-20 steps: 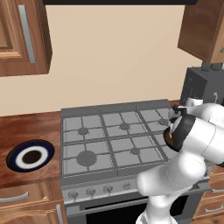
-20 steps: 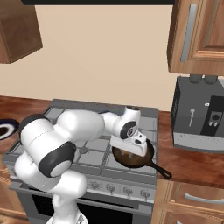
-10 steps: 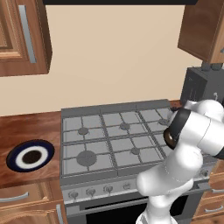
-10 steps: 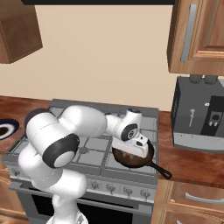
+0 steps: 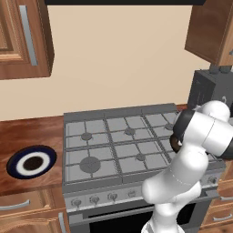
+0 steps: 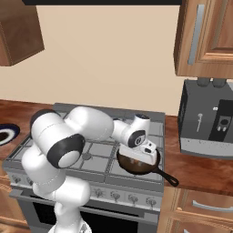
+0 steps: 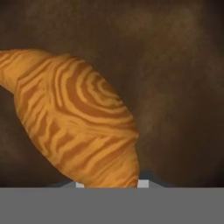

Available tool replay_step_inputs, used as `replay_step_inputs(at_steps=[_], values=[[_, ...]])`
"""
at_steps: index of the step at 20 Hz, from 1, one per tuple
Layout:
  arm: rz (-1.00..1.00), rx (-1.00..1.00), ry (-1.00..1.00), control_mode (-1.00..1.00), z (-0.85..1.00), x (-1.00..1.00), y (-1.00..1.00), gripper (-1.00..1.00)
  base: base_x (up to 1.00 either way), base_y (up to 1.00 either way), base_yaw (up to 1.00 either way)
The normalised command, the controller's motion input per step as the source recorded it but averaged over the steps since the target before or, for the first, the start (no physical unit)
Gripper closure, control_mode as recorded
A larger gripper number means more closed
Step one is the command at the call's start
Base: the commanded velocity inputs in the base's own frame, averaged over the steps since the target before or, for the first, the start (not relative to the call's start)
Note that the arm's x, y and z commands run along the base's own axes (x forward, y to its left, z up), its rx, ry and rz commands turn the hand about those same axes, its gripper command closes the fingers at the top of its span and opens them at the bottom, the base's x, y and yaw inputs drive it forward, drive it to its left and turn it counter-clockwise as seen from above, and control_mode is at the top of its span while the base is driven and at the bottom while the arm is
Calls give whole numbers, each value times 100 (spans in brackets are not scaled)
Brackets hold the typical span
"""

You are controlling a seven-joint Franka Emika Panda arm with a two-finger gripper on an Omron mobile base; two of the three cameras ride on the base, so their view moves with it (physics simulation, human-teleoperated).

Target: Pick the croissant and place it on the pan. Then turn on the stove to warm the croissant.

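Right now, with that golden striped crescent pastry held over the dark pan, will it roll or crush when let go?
The golden striped crescent pastry looks curved and lumpy, so probably won't roll far. It likely dents easily under the pincer's squeeze.

A glossy white arm (image 6: 86,125) of rounded, bulbous segments, joined by dark grey-black joint bands.

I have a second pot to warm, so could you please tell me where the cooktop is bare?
The stove burners left and centre are bare, from the plate side across. The front-right burner is crowded: the pan, the pincer and its croissant.
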Motion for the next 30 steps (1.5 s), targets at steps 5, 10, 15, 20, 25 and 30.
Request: replay_step_inputs(at_steps=[5, 10, 15, 20, 25, 30], values=[[0, 0, 0, -100, -17, 5, -1, 100, 0, 0, 0], [0, 0, 0, -100, -20, 8, 0, 100, 0, 0, 0], [-1, 0, 0, -100, -25, 14, 0, 100, 0, 0, 0], [-3, 0, 0, -100, -25, 22, 1, 100, 0, 0, 0], [-4, 0, 0, -100, -22, 19, 1, 100, 0, 0, 0], [-5, 0, 0, -100, -27, 12, 12, -100, 0, 0, 0]])
